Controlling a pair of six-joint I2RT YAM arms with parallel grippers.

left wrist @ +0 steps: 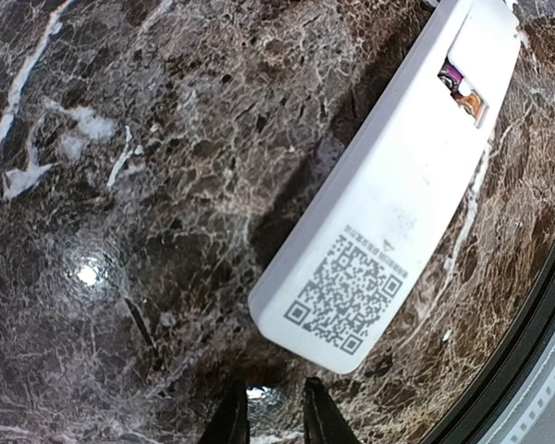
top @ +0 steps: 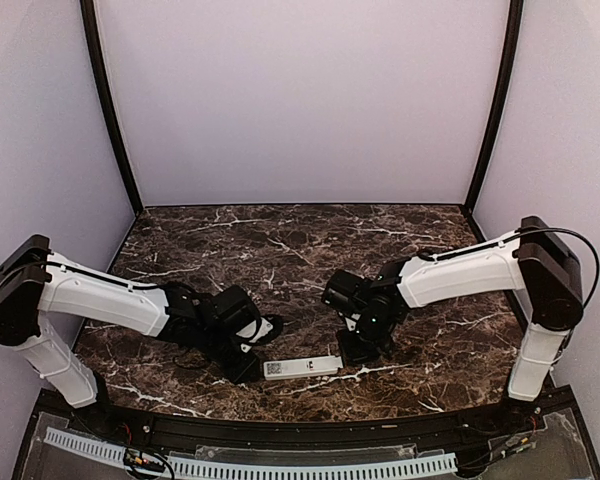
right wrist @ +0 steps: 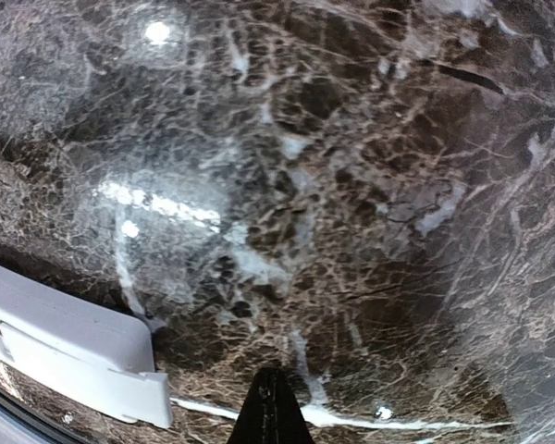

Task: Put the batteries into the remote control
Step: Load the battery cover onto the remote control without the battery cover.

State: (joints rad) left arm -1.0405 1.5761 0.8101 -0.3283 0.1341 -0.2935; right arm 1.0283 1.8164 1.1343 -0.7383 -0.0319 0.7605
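Just beyond left claw point(left wrist: 276, 412), remote control point(left wrist: 388, 222), beside right claw point(right wrist: 270, 407)

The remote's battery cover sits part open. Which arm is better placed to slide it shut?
Probably right. The right fingers, shut, sit off the cover end of the remote control, in line to push. The left fingers, slightly apart, are at its QR code end, better for bracing.

White-shelled arms point(top: 110, 295) with black joints point(top: 552, 272) and thin black cables point(top: 588, 248).
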